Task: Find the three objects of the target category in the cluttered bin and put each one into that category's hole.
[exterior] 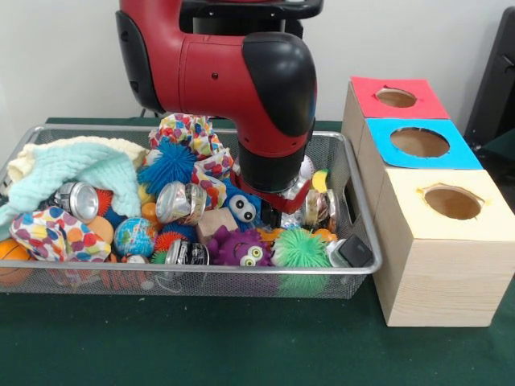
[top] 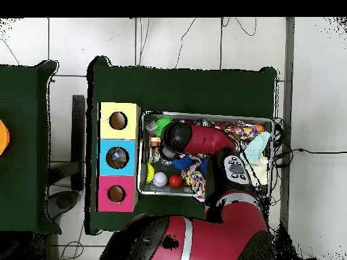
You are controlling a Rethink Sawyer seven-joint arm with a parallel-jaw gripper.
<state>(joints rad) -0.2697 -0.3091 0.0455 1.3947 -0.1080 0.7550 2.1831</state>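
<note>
The tool (exterior: 278,215) is sunk into the clutter at the box-side end of the wire bin (exterior: 360,201), beside the blue googly-eyed toy (exterior: 241,206); the arm's wrist hides it, so I cannot tell whether it has closed on something or on nothing. The target category is not evident. Likely candidates nearby, the green spiky ball (exterior: 302,248) and the purple monster (exterior: 243,248), look light and squashy, best pinched across the middle. The crushed cans (exterior: 182,201) look stiff and slippery. The three-hole box (exterior: 434,241) sits just beside the bin on the table (exterior: 241,346).

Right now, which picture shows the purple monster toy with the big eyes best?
The front view: the purple monster toy sits at the wire bin's near wall, eyes facing the camera. In the overhead view I cannot make it out; the red arm stretches over that part of the bin.
</note>
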